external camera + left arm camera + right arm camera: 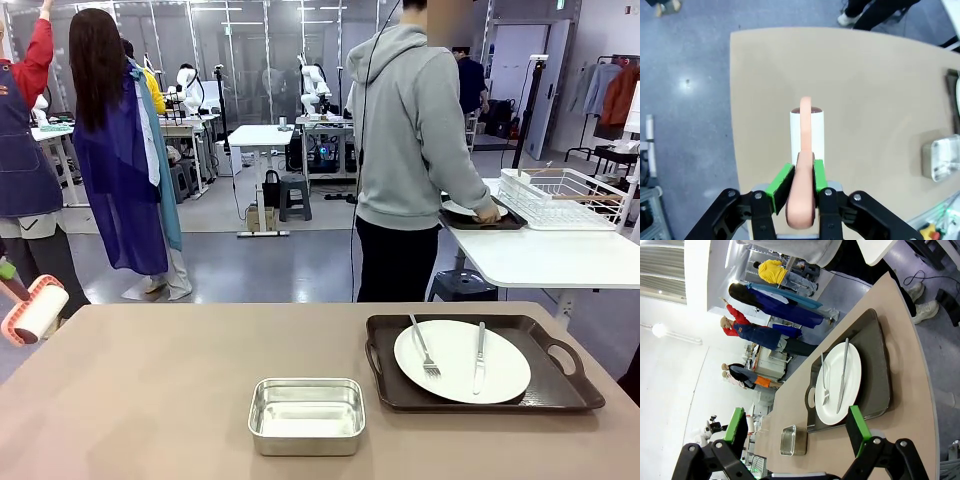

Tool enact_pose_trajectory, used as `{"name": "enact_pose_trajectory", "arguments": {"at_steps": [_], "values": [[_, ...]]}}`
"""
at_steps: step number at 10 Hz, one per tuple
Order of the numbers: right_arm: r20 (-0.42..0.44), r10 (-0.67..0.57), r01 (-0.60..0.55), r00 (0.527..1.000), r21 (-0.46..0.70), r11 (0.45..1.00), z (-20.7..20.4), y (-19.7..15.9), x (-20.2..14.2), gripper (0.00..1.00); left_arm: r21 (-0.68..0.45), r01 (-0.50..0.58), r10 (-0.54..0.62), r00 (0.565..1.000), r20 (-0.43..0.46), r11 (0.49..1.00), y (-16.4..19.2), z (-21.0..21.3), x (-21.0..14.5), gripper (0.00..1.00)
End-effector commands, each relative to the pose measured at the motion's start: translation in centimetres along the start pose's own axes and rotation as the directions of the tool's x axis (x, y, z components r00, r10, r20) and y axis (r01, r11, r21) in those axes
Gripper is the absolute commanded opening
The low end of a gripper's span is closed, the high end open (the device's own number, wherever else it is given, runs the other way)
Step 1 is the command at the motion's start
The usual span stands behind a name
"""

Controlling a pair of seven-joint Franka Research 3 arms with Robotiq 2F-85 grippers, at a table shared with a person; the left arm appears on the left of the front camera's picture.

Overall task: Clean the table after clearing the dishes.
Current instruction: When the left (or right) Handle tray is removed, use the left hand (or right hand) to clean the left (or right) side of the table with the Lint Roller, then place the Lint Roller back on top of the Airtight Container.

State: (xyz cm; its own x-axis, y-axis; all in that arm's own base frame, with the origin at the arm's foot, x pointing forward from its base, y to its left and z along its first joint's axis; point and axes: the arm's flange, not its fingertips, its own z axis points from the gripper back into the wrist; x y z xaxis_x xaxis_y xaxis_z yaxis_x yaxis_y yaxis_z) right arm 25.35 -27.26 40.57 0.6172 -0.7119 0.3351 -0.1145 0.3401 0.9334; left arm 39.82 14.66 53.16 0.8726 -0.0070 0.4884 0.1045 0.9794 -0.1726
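Table: plate on tray; left claw pinches lint roller (pink handle); right claw spread.

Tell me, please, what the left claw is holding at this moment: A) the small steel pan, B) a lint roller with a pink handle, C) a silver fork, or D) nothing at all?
B: in the left wrist view the left claw has its green pads closed on the pink handle of the lint roller, whose white roll sticks out beyond the fingertips.
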Motion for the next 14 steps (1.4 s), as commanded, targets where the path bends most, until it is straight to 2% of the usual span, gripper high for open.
{"name": "enact_pose_trajectory", "arguments": {"at_steps": [1,8,9,10,11,12,13,14], "values": [[0.004,0.006,-0.006,1.0,0.009,1.0,0.2,0.3,0.0,1.0,0.006,0.005,-0.005,1.0,0.001,1.0,0.6,-0.4,0.2,0.23],[0.004,0.006,-0.006,1.0,0.009,1.0,0.2,0.3,0.0,1.0,-0.008,-0.007,0.007,1.0,-0.013,1.0,0.4,-0.7,0.0,0.23],[0.004,0.006,-0.006,1.0,0.009,1.0,0.2,0.3,0.0,1.0,-0.012,0.138,-0.138,0.99,0.025,0.99,-3.0,-0.5,2.9,0.23],[0.004,0.006,-0.006,1.0,0.009,1.0,0.2,0.3,0.0,1.0,-0.019,0.285,-0.284,0.957,0.054,0.958,-8.1,0.0,5.2,0.23],[0.004,0.006,-0.006,1.0,0.009,1.0,0.2,0.3,0.0,1.0,-0.077,0.494,-0.491,0.869,0.059,0.866,-15.4,-0.3,6.8,0.23],[0.004,0.006,-0.006,1.0,0.009,1.0,0.2,0.3,0.0,1.0,-0.132,0.635,-0.632,0.772,0.072,0.761,-21.8,-0.8,7.3,0.23],[0.004,0.006,-0.006,1.0,0.009,1.0,0.2,0.3,0.0,1.0,-0.16,0.748,-0.752,0.658,0.041,0.645,-27.5,-1.6,6.9,0.23],[0.004,0.006,-0.006,1.0,0.009,1.0,0.2,0.3,0.0,1.0,-0.202,0.816,-0.827,0.56,0.043,0.542,-32.6,-1.8,6.2,0.23]]}}
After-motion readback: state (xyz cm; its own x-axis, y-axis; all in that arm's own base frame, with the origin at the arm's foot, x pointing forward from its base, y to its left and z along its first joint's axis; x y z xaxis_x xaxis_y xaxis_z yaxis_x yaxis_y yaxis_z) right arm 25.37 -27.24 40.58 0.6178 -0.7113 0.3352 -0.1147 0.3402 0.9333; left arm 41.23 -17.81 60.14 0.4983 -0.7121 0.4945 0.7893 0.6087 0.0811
